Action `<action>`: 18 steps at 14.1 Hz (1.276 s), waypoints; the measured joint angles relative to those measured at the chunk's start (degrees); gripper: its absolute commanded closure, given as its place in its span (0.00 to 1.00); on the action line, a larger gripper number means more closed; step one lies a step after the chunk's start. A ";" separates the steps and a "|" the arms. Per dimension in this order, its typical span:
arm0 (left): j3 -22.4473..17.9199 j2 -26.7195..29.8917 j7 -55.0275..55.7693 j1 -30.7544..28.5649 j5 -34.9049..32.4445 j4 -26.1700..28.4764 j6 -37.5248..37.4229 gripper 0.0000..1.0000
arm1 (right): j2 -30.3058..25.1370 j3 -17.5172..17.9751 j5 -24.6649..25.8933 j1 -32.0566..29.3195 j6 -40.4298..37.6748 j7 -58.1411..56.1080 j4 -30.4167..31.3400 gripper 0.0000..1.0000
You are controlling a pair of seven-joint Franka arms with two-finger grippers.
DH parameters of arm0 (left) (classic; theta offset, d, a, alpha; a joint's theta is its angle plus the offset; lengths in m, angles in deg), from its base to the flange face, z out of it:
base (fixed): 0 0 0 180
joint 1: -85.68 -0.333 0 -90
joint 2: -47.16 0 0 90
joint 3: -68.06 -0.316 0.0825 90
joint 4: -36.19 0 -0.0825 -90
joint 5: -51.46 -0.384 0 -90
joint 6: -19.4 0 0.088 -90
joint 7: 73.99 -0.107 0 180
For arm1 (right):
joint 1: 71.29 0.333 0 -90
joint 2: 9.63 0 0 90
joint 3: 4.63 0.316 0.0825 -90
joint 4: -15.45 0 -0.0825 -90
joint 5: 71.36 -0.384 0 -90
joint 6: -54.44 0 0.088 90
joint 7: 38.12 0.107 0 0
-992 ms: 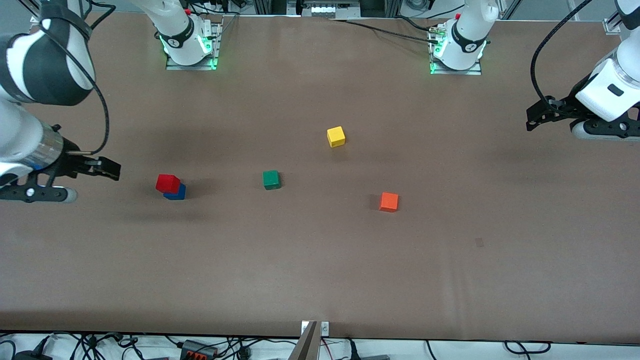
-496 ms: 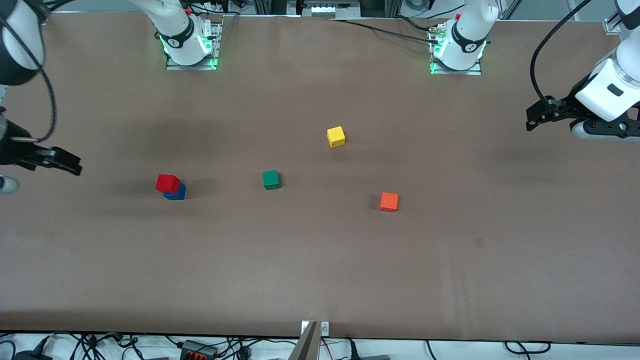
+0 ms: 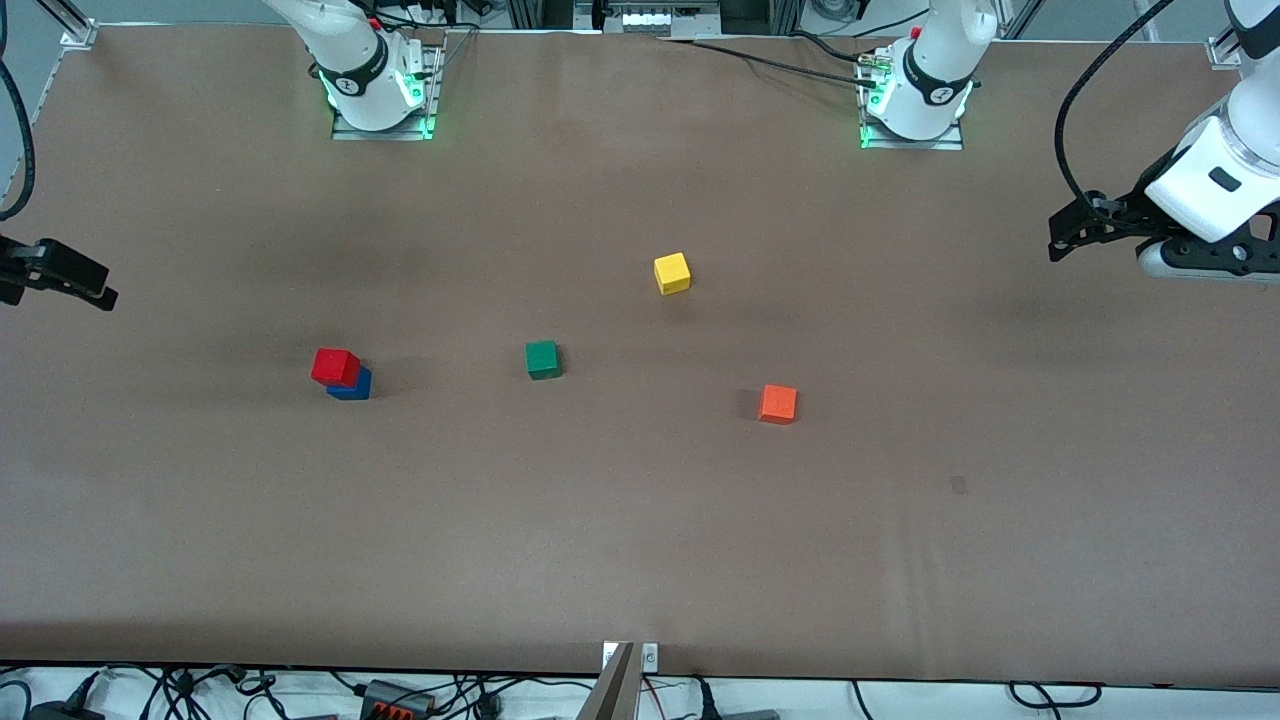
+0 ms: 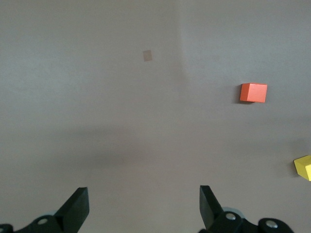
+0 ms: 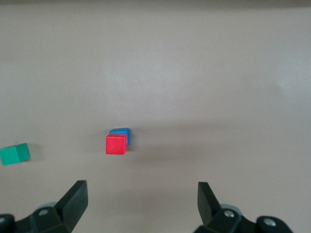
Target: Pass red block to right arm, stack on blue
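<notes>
Red block sits on the blue, slightly skewed, toward the right arm's end of the table; the stack looks finished. Both are small, matte, sharp-edged cubes. Right hand hangs released over that table end; left hand waits released over its own end. Next, I judge, only retreating remains.

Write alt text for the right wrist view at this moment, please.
A small bright-red cube sits stacked on a deep-blue cube on the bare brown table, slightly offset so a strip of blue shows. The right tool hangs above the table with its black fingers open and empty, clear of the stack. A small green cube lies beside the stack.
</notes>
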 measured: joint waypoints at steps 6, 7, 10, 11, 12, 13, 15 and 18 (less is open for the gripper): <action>0.02 0.00 -0.01 0.00 0.00 -0.01 -0.75 0.00 | -7.87 0.13 0.00 -0.13 3.46 0.00 13.32 0.00; 0.02 0.00 -0.01 0.00 0.00 -0.02 -0.80 0.00 | -9.59 0.14 0.00 -0.13 3.67 0.00 15.47 0.00; 0.02 0.02 -0.01 0.00 0.00 -0.09 -0.82 0.00 | -12.11 0.22 0.00 -0.13 3.85 0.00 18.00 0.00; 0.02 0.02 -0.01 0.00 0.00 -0.11 -0.85 0.00 | -12.22 0.25 0.01 -0.13 3.83 -0.01 18.15 0.00; 0.02 0.02 -0.01 0.00 0.00 -0.13 -0.88 0.00 | -12.22 0.27 0.01 -0.13 3.83 -0.01 18.22 0.00; 0.02 0.02 -0.01 0.01 0.00 -0.16 -0.93 0.00 | -12.23 0.30 0.02 -0.13 3.82 -0.01 18.24 0.00; 0.02 0.02 -0.02 0.01 0.00 -0.19 -1.05 0.00 | -12.30 0.37 0.02 -0.13 3.79 -0.01 18.24 0.00; 0.04 0.02 -0.02 0.08 0.00 -0.21 -1.11 0.00 | -12.33 0.39 0.03 -0.13 3.79 -0.01 18.26 0.00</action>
